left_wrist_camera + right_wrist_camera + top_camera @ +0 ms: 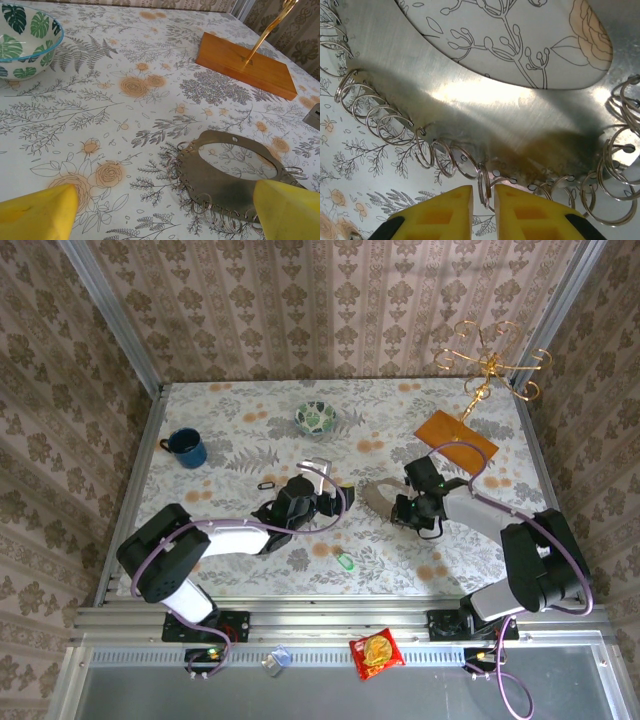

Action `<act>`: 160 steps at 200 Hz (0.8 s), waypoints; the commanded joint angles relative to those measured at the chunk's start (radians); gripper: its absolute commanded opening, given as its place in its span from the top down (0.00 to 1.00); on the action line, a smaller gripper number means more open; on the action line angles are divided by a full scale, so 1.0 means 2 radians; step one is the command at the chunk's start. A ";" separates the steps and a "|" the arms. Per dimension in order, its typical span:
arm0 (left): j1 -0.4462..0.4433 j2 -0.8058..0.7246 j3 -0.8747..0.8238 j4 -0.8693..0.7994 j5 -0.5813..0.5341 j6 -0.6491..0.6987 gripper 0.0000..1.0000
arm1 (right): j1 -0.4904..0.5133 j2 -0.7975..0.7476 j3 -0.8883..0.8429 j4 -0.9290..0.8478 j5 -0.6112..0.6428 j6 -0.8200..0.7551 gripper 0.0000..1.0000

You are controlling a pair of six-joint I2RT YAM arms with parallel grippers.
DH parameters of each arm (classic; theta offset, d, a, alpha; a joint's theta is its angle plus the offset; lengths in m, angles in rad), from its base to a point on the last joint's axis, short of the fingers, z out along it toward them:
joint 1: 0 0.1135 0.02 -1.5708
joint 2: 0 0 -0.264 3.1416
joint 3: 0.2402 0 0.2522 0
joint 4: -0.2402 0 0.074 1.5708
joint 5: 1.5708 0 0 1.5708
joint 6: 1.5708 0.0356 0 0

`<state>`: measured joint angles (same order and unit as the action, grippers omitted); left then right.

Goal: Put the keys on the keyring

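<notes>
Two end effectors of mine sit low over the flowered table (240,420), facing each other across the keyring (212,185), a flat grey metal oval with an open middle and a row of small wire rings (395,125) threaded through holes along its rim. It lies flat on the table, just ahead of my left end effector (165,195) and a little to its right, and directly under the tips of my right end effector (483,195). My left fingers (40,212) stand wide apart with nothing between them. My right fingers are nearly together, with only a narrow gap between the yellow tips. One wire ring on the near rim of the keyring stands in that gap; whether the pads press it I cannot tell. The green key (345,561) lies on the table behind both end effectors, towards my bases and roughly between the two arms. The dark key (266,485) lies close beside my left end effector, behind its fingers. Neither key touches the keyring. Well ahead of my left end effector stands a leaf-patterned bowl (22,70) to the left and a wooden base (240,65) with a gold stand (260,44) to the right. A blue mug (187,448) stands well off to the left.
</notes>
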<state>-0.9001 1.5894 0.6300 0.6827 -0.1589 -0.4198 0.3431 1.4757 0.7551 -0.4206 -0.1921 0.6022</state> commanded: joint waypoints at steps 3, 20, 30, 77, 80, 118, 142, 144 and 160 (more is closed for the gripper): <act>-0.006 0.008 0.007 0.008 -0.009 -0.011 0.09 | 0.003 0.013 0.014 -0.001 -0.004 -0.007 0.82; -0.006 0.008 0.008 0.008 -0.010 -0.012 0.09 | 0.003 0.016 0.015 -0.001 -0.005 -0.008 0.84; -0.006 0.009 0.008 0.007 -0.011 -0.012 0.09 | 0.003 0.018 0.015 -0.001 -0.006 -0.008 0.84; -0.006 0.008 0.010 0.005 -0.015 -0.009 0.09 | 0.003 0.023 0.015 0.001 -0.006 -0.008 0.86; -0.006 0.007 0.011 0.005 -0.015 -0.009 0.09 | 0.003 0.023 0.015 0.002 -0.005 -0.009 0.86; -0.006 -0.003 0.013 -0.007 -0.025 0.007 0.08 | 0.003 0.019 0.017 -0.001 -0.005 -0.012 0.97; 0.003 -0.026 0.015 -0.041 -0.034 0.033 0.07 | 0.003 -0.016 0.021 -0.014 0.007 -0.021 1.00; 0.004 -0.029 0.016 -0.045 -0.034 0.036 0.07 | 0.003 -0.019 0.022 -0.017 0.008 -0.023 1.00; 0.018 -0.052 0.018 -0.070 -0.030 0.059 0.06 | 0.003 -0.046 0.034 -0.034 0.009 -0.048 1.00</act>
<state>-0.8951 1.5707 0.6304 0.6228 -0.1989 -0.3859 0.3431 1.4746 0.7715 -0.4305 -0.1898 0.5713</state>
